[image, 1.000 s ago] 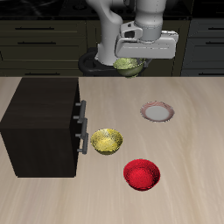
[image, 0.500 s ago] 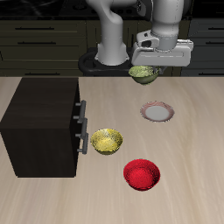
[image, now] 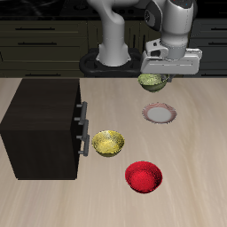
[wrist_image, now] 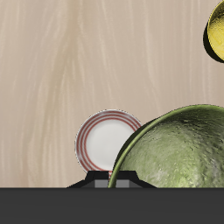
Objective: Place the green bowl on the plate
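You have an olive-green bowl [wrist_image: 179,149] with a mottled yellowish inside, a pale grey plate [wrist_image: 106,142] rimmed reddish-brown, a yellow bowl [image: 108,142], a red bowl [image: 143,176], and a light woodgrain table [image: 195,151].

green bowl [wrist_image: 178,149] cut by frame edge, overlapping plate [wrist_image: 103,142], fingertips seen

No text, label, brand, number or sign can be read in either view. The small olive-green round bowl [image: 152,82], the flat round plate with the reddish-brown scalloped rim [image: 160,113], the dark wooden cabinet [image: 43,127] and the pale wood-grain worktop [image: 199,168] all show plain surfaces with no lettering.
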Controlling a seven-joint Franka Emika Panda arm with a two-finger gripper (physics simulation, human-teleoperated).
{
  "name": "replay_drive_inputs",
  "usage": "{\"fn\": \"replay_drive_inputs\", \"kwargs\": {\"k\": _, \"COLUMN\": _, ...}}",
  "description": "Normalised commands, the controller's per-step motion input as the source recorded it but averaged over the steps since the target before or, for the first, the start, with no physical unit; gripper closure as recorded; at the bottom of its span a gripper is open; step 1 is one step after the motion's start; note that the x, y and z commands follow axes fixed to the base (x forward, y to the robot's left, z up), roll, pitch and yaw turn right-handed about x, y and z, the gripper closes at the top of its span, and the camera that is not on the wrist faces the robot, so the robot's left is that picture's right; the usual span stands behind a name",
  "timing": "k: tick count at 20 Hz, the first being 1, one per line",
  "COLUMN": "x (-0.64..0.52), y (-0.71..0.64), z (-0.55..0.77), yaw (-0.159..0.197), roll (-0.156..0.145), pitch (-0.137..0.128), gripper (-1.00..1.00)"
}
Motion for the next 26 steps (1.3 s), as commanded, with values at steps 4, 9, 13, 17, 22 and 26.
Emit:
{"fn": "replay_drive_inputs", "kwargs": {"k": 4, "x": -0.03, "y": 0.26, "z": -0.23, "yaw": 0.009, "roll": 0.019, "pitch": 0.011, "gripper": 1.0}}
{"fn": "replay_drive_inputs", "kwargs": {"k": 9, "x": 0.04, "y": 0.15, "z": -0.31, "yaw": -0.018, "roll": 0.018, "pitch": 0.026, "gripper": 1.0}}
{"fn": "replay_drive_inputs", "kwargs": {"k": 13, "x": 0.15, "y": -0.03, "z": -0.27, "yaw": -0.01, "roll": -0.017, "pitch": 0.025, "gripper": 1.0}}
{"fn": "replay_drive_inputs", "kwargs": {"k": 17, "x": 0.0, "y": 0.08, "z": -0.34, "yaw": -0.003, "roll": -0.011, "pitch": 0.028, "gripper": 1.0}}
{"fn": "replay_drive_inputs", "kwargs": {"k": 22, "x": -0.04, "y": 0.07, "z": -0.28, "yaw": -0.007, "roll": 0.018, "pitch": 0.043, "gripper": 1.0}}
{"fn": "replay_drive_inputs", "kwargs": {"k": 26, "x": -0.09, "y": 0.11, "z": -0.43, "yaw": -0.005, "roll": 0.007, "pitch": 0.057, "gripper": 1.0}}
